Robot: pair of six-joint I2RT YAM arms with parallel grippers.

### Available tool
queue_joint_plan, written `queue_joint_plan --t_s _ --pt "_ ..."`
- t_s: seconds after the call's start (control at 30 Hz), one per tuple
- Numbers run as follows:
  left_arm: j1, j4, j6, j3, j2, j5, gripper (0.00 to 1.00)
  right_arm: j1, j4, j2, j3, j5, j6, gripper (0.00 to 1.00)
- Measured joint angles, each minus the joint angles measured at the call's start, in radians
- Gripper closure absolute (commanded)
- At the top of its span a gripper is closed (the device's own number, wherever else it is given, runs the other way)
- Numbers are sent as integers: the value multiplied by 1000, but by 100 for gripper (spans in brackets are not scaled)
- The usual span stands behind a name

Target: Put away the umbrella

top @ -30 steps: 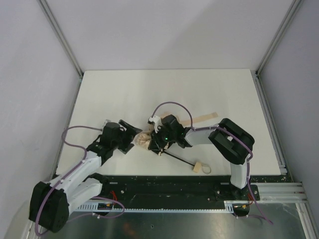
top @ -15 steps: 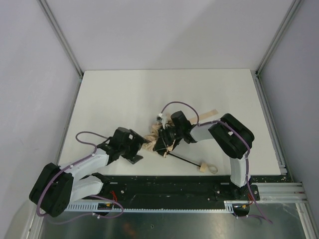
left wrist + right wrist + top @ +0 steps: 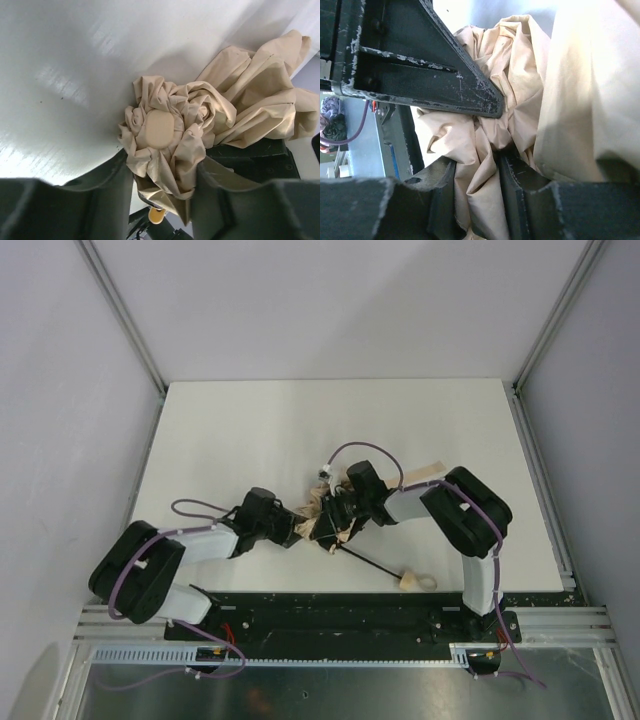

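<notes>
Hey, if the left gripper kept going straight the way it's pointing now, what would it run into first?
The umbrella: its bunched tan fabric sits right ahead of the left gripper, between its fingers. Just beyond is probably the right gripper, which pinches the same fabric, though depth is hard to judge.

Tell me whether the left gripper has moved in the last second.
Yes. The left gripper moved right across the table, up against the umbrella.
</notes>
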Motion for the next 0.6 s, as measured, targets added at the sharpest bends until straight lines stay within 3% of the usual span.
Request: queue_joint_plan --t_s 0.13,0.2,0.3,0.37,0.43,0.6 --pt "0 65 19 -19 22 -5 93 -2 -26 -10 0 18 -16 98" --pt "0 92 27 -21 28 -3 98 2 -64 -22 8 41 -34 75" --pt "0 107 37 -22 29 -5 100 22 -170 -47 42 107 -74 23" --pt "0 117 43 -34 20 -11 100 47 -247 -79 72 142 -83 9" --pt "0 116 43 -51 0 -23 100 100 -333 -138 91 237 -124 3" --pt "-1 24 42 -64 -72 -34 100 252 -476 -285 97 542 -236 1"
